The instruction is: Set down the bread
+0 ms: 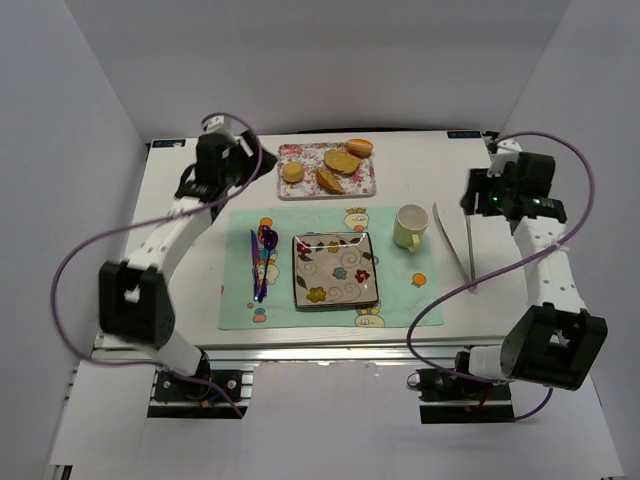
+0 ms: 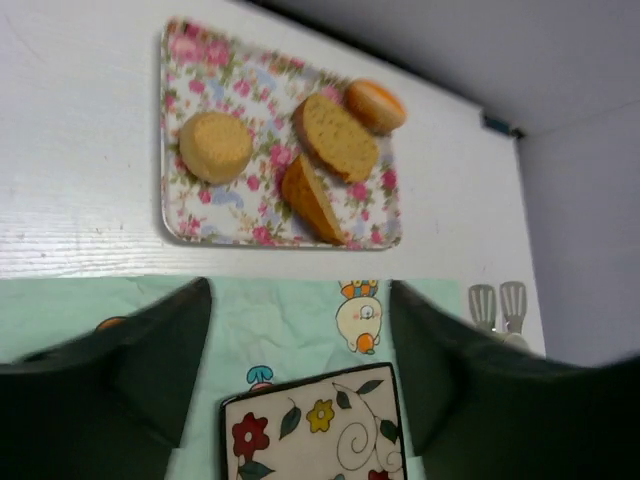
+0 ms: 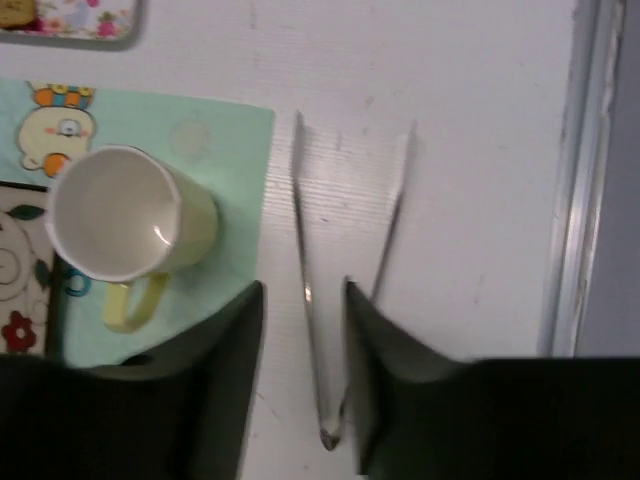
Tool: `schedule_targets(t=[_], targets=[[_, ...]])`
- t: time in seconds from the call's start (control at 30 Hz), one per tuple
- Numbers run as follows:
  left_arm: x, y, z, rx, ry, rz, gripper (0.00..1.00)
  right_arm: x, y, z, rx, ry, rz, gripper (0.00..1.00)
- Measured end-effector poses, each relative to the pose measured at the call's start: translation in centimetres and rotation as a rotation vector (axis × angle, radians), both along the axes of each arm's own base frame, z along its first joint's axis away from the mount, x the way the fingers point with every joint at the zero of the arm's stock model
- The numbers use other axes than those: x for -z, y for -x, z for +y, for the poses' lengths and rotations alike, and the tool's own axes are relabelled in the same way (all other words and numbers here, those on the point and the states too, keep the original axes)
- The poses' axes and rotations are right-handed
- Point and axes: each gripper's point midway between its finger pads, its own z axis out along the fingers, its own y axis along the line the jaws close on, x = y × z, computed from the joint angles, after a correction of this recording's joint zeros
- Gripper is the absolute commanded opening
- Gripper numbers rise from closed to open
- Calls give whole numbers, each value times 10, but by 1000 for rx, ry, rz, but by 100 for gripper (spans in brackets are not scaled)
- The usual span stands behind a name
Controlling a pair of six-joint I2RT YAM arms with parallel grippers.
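On the far edge of the white table [image 1: 420,165], near its middle, the flat oval slice of golden-yellow toasted bread [image 1: 341,161] lies on the rectangular pink-flowered tray [image 1: 300,152]. With it there are a round flat yellow piece [image 1: 292,172], a darker wedge [image 1: 330,181] and a small glazed bun [image 1: 359,147]. From the left wrist we see the slice [image 2: 336,137] leaning against the wedge, with the bun just beyond it.

We judge the task barely begun. The bread has not been lifted, and the square cream plate with painted flowers and swirls [image 1: 335,270], which we take to be its destination, is bare. It sits at the middle of the pale green placemat [image 1: 400,290] along the near edge.

The left gripper [image 2: 298,300] hangs above the placemat's far border with its fingers spread wide and nothing between them. The right gripper [image 3: 300,290] is over the right edge of the table, its fingers parted by a narrower gap. They frame one arm of the steel tongs [image 3: 303,220], which appear to lie flat on the table; we cannot tell whether the fingers touch them. What remains is the grasp, the carry and the release.

Also on the placemat are a pale yellow-green mug [image 1: 409,226], to the right of the plate, and purple and blue cutlery [image 1: 263,262], to its left. Plain white walls close in the table on three sides, and purple cables [image 1: 70,260] loop from both arms.
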Motion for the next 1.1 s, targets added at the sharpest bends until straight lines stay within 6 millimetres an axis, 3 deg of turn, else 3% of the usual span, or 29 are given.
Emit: schedule_targets(t=[0.03, 0.07, 0.1, 0.13, 0.2, 0.23, 0.33, 0.37, 0.43, 0.73, 1.0, 1.1], targets=[[-11, 16, 6, -5, 2, -54, 43, 2, 2, -11, -33, 6, -6, 0], [-13, 38, 12, -13, -2, -64, 26, 7, 4, -22, -45, 17, -5, 0], [-14, 56, 19, -20, -8, -82, 2, 14, 8, -33, -44, 19, 4, 0], [-15, 71, 24, -29, -10, -95, 0, 23, 13, -44, -39, 26, 21, 2], [-15, 91, 33, -47, -25, -121, 0, 45, 21, -54, -50, 33, 62, 31], [-12, 97, 37, -60, -28, -121, 13, 58, 25, -55, -66, 37, 90, 46], [4, 112, 48, -96, -47, -104, 64, 97, 41, -51, -119, 44, 178, 67], [10, 116, 51, -109, -51, -93, 67, 107, 46, -50, -130, 43, 203, 74], [20, 124, 56, -135, -47, -68, 70, 125, 54, -47, -146, 37, 251, 89], [38, 145, 66, -172, -57, -25, 71, 152, 49, -57, -129, 86, 301, 89], [40, 145, 67, -173, -59, -18, 71, 190, 50, -40, -176, 15, 396, 85], [41, 145, 66, -173, -60, -15, 71, 191, 39, -37, -182, 24, 379, 82]])
